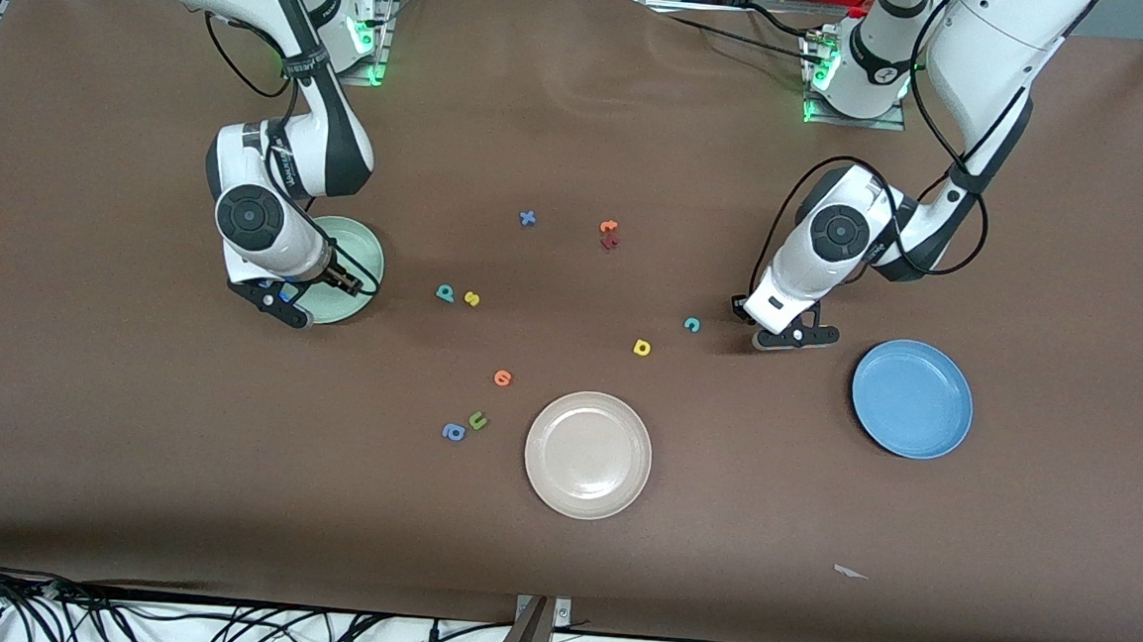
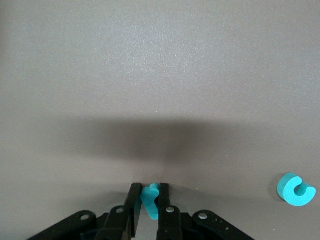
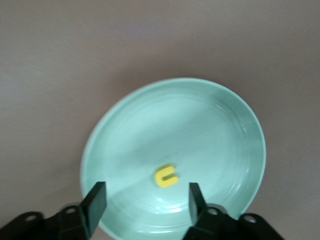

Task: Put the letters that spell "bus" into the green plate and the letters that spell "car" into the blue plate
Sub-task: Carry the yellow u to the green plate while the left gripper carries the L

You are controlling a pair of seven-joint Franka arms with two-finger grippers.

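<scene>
The white plate [image 1: 588, 454] lies nearest you, unused. Your left gripper [image 2: 150, 202], low over the table near the blue plate [image 1: 912, 398], is clamped on the teal r [image 2: 151, 200], ready to carry. Your right gripper [image 3: 145, 200] stands apart over the green plate [image 3: 220, 125], with the yellow u [image 3: 166, 175] lying inside.

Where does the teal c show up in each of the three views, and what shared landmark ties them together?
Front view: the teal c lies on the table, beside the left gripper, toward the right arm's end from it.
Left wrist view: the c sits at the frame's edge, apart from the fingers.
Right wrist view: not in it.
Shared landmark: the left gripper, shut on a teal letter, links the front and left wrist views.
</scene>
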